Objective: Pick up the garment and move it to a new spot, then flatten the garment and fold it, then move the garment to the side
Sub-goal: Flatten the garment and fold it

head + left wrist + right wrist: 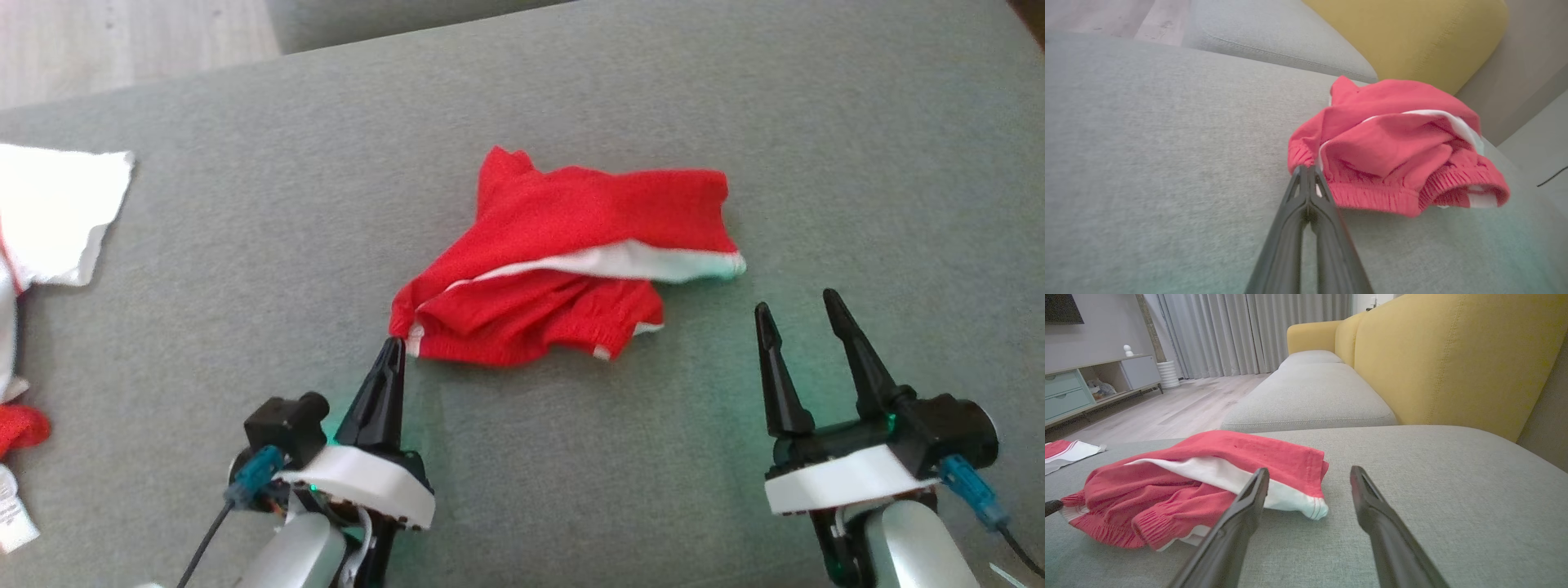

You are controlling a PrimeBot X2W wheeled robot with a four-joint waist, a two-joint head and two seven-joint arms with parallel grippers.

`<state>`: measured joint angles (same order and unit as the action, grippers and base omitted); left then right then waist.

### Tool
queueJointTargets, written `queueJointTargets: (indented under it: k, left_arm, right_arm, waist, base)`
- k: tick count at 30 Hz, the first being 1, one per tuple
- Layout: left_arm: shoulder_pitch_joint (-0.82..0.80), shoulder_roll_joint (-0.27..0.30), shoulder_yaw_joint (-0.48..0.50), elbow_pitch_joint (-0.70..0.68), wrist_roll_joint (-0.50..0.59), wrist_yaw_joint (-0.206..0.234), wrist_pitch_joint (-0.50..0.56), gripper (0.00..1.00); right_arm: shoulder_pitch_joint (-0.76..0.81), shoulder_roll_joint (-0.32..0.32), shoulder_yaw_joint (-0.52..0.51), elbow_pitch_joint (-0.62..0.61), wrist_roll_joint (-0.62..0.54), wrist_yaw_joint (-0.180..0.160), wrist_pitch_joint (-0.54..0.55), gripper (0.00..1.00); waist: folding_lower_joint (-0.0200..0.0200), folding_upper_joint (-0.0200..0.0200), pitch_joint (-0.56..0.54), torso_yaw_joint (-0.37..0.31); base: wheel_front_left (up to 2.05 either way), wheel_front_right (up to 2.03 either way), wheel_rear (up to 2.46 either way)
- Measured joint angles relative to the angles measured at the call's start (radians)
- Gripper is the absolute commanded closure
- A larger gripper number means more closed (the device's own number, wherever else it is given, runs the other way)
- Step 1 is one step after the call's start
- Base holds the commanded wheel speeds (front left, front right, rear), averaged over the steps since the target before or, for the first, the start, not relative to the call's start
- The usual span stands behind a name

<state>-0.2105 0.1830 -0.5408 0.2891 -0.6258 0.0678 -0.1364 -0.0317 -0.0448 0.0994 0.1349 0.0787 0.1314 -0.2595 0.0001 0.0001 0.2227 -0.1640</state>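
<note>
Head view: left pincer [394, 343] pinches garment [563, 237] edge, right pincer [798, 302] spread nearby, white cloth [57, 212] well apart.

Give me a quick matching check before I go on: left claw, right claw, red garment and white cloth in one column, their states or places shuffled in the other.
1. left claw
2. right claw
3. red garment
4. white cloth

A. open, apart from the fabric
B. lying at the left edge of the head view
C. shut on the garment's near-left corner
D. crumpled, with a white band showing

Pairs: 1-C, 2-A, 3-D, 4-B
</note>
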Motion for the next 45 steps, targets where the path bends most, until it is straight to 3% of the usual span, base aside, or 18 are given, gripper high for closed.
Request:
queueJointTargets:
  k: [2,3,4,10,25,31,33,34,35,36,37,45]
  left_arm:
    - [0.000,-0.010,0.002,0.027,-0.012,-0.017,-0.016,1.00]
    - [-0.001,-0.017,0.003,0.037,-0.020,-0.017,-0.017,0.57]
    - [-0.001,-0.026,0.003,0.047,-0.027,-0.026,-0.022,0.00]
    - [-0.010,-0.053,0.001,0.092,-0.071,-0.049,-0.004,0.00]
    - [-0.100,-0.095,0.026,0.230,-0.151,-0.051,0.034,0.00]
    - [-0.127,-0.095,0.015,0.256,-0.170,-0.078,0.069,0.00]
    - [-0.130,-0.095,0.007,0.257,-0.176,-0.078,0.075,0.18]
    - [-0.130,-0.096,0.002,0.258,-0.176,-0.078,0.077,0.53]
    - [-0.130,-0.096,-0.004,0.258,-0.176,-0.078,0.083,0.67]
    - [-0.130,-0.096,-0.007,0.259,-0.176,-0.078,0.083,0.89]
    - [-0.129,-0.096,-0.011,0.261,-0.176,-0.078,0.085,1.00]
    - [-0.123,-0.089,-0.035,0.240,-0.152,-0.078,0.070,1.00]
  right_arm:
    - [0.000,0.000,0.000,0.004,-0.003,0.000,0.000,0.00]
    - [0.000,0.000,0.000,0.004,-0.005,0.000,0.000,0.00]
    - [0.000,0.000,0.001,0.004,-0.008,0.000,0.000,0.00]
    - [0.000,0.000,0.005,0.005,-0.009,0.000,0.000,0.00]
    - [0.000,0.000,0.008,0.006,-0.009,0.000,0.000,0.00]
    - [0.000,0.000,0.009,0.006,-0.009,0.000,0.000,0.00]
    - [0.000,0.000,0.009,0.006,-0.009,0.000,0.000,0.00]
    - [0.000,0.000,0.008,0.006,-0.009,0.000,0.000,0.00]
    - [0.000,0.000,0.008,0.006,-0.009,0.000,0.000,0.00]
    - [0.000,0.000,0.008,0.006,-0.009,0.000,0.000,0.00]
    - [0.000,0.000,0.008,0.006,-0.009,0.000,0.000,0.00]
    - [0.001,0.000,0.008,0.006,-0.009,0.000,0.000,0.00]
  waist:
    - [-0.0001,0.0000,-0.002,0.016]
    - [0.0000,0.0000,-0.004,0.021]
    - [0.0000,0.0000,-0.006,0.026]
    - [-0.0001,0.0000,-0.013,0.029]
    - [-0.0001,0.0000,0.006,0.002]
    - [-0.0002,0.0000,0.005,-0.008]
    - [-0.0001,0.0000,0.003,-0.010]
    - [-0.0001,0.0000,0.003,-0.010]
    - [-0.0001,0.0000,0.002,-0.011]
    - [-0.0001,0.0000,0.000,-0.012]
    - [-0.0001,0.0000,-0.001,-0.012]
    - [0.0000,0.0000,-0.012,-0.005]
  base:
    - [0.00,0.00,0.00]
    - [0.00,0.00,0.00]
    - [0.00,0.00,0.00]
    - [0.00,0.00,0.00]
    - [0.00,0.00,0.00]
    - [0.00,0.00,0.00]
    - [0.00,0.00,0.00]
    - [0.00,0.00,0.00]
    - [0.00,0.00,0.00]
    - [0.00,0.00,0.00]
    - [0.00,0.00,0.00]
    - [0.00,0.00,0.00]
